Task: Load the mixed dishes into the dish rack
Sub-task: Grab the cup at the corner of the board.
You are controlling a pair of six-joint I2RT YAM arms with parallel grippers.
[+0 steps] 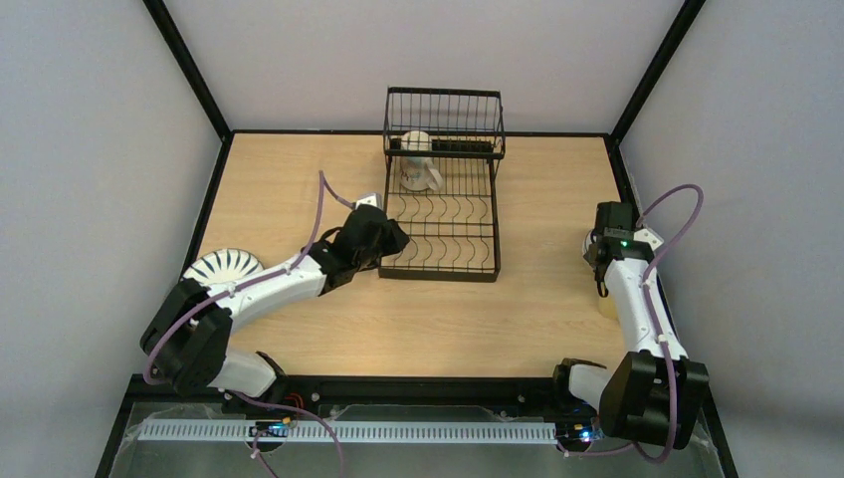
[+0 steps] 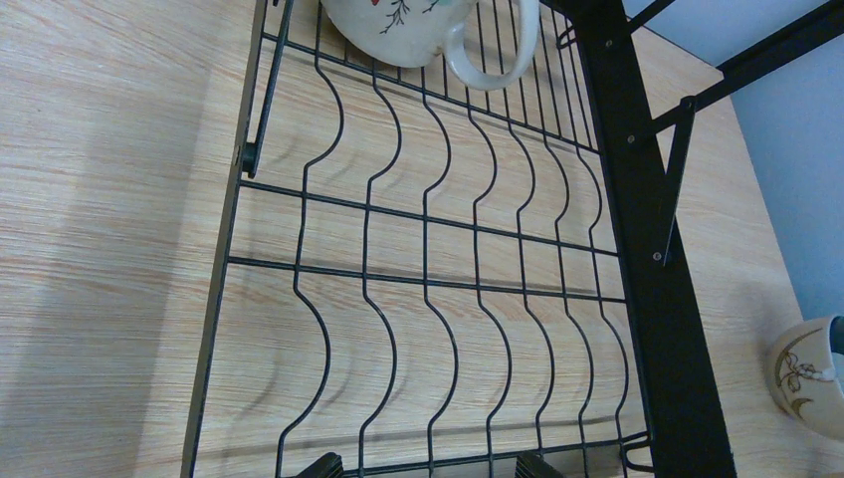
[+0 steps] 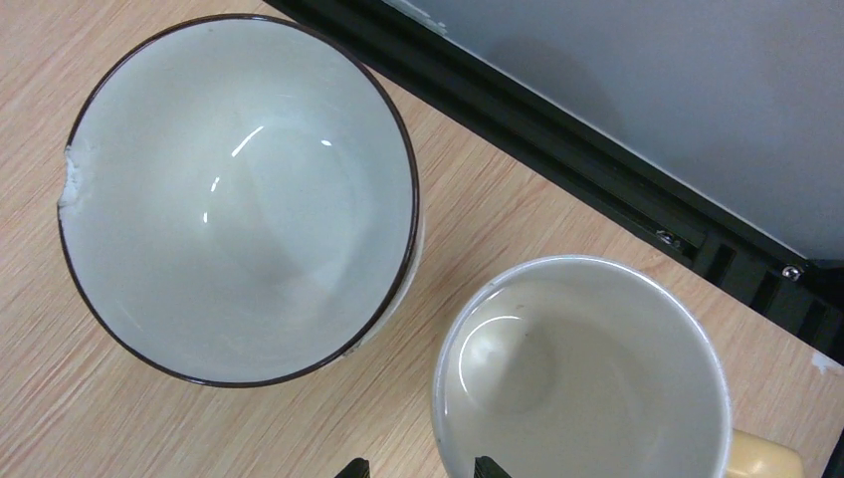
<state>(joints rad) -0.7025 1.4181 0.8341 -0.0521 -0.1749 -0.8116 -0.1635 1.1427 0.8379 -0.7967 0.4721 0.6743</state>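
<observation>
The black wire dish rack (image 1: 443,189) stands at the back middle, with a beige mug (image 1: 418,171) on its lower level below the raised basket. My left gripper (image 1: 393,239) is open and empty over the rack's front left corner. In the left wrist view its fingertips (image 2: 323,465) hang above the slotted wires (image 2: 428,289), with the mug (image 2: 418,30) beyond. My right gripper (image 3: 418,468) is open at the right table edge. Its fingertips stand either side of the rim of a yellow-handled mug (image 3: 582,373). A white bowl with a dark, chipped rim (image 3: 239,199) sits beside that mug.
A white plate with dark radial stripes (image 1: 224,267) lies at the left edge, partly under my left arm. A cream vessel with a plant drawing (image 2: 811,373) shows cut off, right of the rack. A black frame rail (image 3: 597,169) runs close behind the bowl and mug.
</observation>
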